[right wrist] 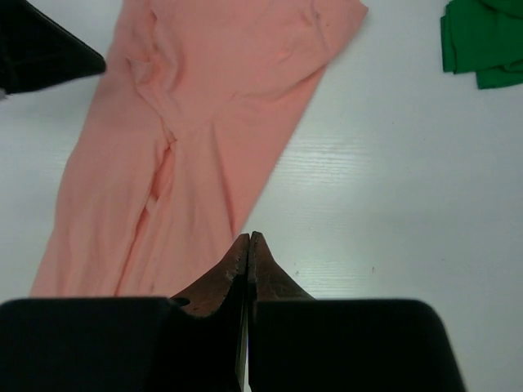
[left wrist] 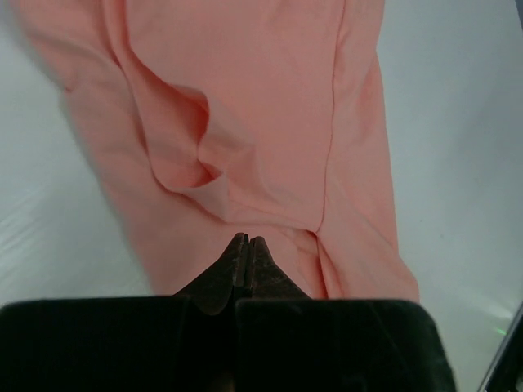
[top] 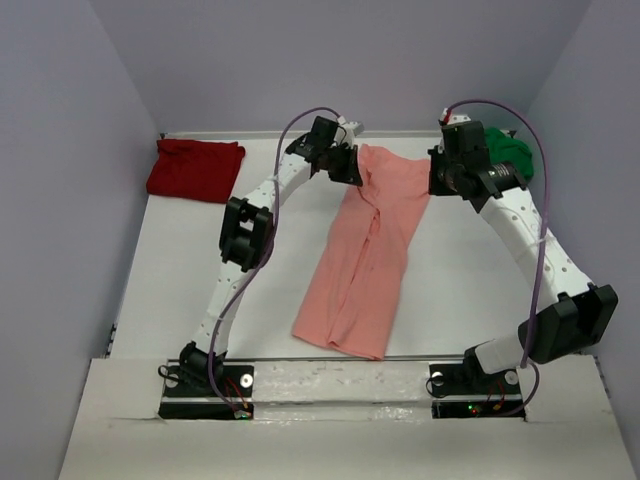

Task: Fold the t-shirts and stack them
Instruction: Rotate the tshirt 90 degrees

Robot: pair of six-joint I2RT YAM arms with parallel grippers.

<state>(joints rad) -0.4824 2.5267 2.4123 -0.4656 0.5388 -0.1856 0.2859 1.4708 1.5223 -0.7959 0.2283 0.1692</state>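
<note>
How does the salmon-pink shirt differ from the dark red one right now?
The salmon-pink shirt lies stretched out as a long, narrow strip mid-table between the arms. The dark red shirt is a compact bundle at the far left corner. The salmon-pink shirt covers much more surface than the dark red shirt. Both are plain-coloured and rest on the white table.

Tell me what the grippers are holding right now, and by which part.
Nothing: left gripper is shut empty above the salmon-pink t-shirt, right gripper shut empty above the table.
</note>
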